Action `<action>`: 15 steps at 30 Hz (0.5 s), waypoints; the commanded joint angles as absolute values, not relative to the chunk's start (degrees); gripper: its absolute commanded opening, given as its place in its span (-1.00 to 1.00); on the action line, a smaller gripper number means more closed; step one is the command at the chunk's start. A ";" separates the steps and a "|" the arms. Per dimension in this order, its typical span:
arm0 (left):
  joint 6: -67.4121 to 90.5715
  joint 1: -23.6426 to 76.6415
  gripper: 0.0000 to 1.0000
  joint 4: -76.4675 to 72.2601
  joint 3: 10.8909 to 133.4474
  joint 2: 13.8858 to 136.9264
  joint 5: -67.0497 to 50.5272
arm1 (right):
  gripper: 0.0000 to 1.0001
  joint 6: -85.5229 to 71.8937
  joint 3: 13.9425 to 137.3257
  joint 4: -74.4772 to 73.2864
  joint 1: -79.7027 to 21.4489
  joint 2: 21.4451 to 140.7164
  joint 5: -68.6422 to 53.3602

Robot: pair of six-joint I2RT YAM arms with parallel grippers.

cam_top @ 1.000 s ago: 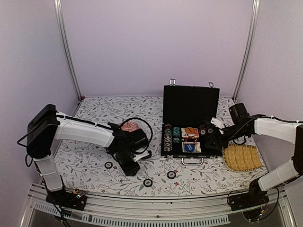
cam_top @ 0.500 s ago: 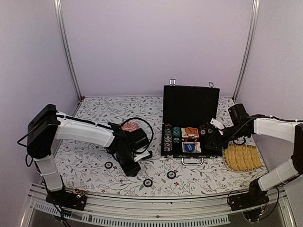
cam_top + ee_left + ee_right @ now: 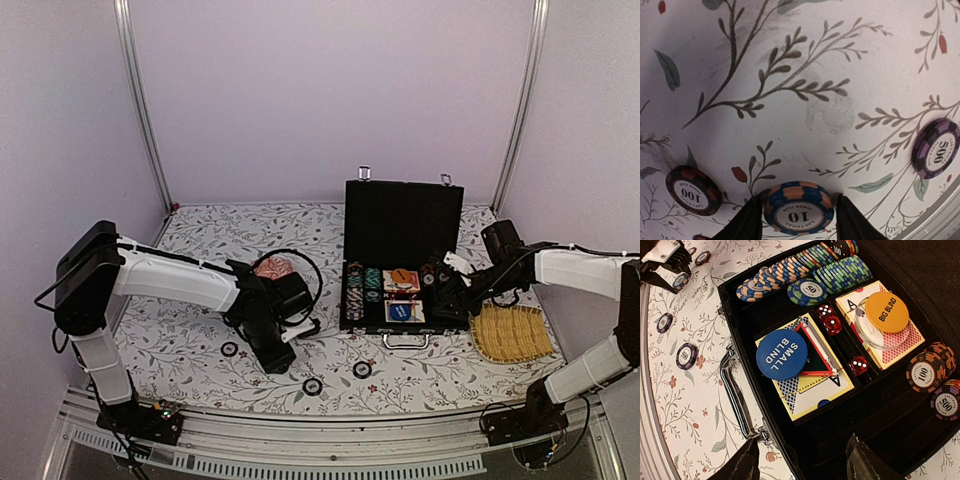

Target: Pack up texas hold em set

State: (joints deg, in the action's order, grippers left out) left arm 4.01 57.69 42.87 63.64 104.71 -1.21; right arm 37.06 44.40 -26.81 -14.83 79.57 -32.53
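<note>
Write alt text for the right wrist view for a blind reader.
An open black briefcase lies below the right arm's open fingers, holding rows of poker chips, three red dice and two card decks, one under a blue SMALL BLIND disc, one under an orange BIG BLIND disc. Loose chips lie on the floral table.

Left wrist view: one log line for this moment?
left gripper: straddles 10 chip, grip unclear | right gripper: open over open case | loose chips nearby

The table (image 3: 190, 225) has a flowered cloth. On it stand an open black case (image 3: 400, 225) and a woven tray (image 3: 512, 333). Loose chips (image 3: 313, 386) lie near the front edge.
</note>
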 commanded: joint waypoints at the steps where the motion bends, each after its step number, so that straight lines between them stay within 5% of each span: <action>1: 3.97 56.96 0.04 46.63 61.11 105.91 -1.58 | 0.20 37.53 45.58 -27.59 -14.54 79.92 -33.41; 15: 3.69 57.02 -0.01 46.99 61.06 106.37 -2.10 | 0.20 37.62 45.59 -27.77 -14.58 79.89 -33.40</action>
State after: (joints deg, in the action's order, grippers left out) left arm 3.62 57.69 43.55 63.37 104.60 -0.60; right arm 37.10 44.40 -27.00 -14.83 79.59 -32.53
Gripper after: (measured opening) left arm 0.481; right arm 0.602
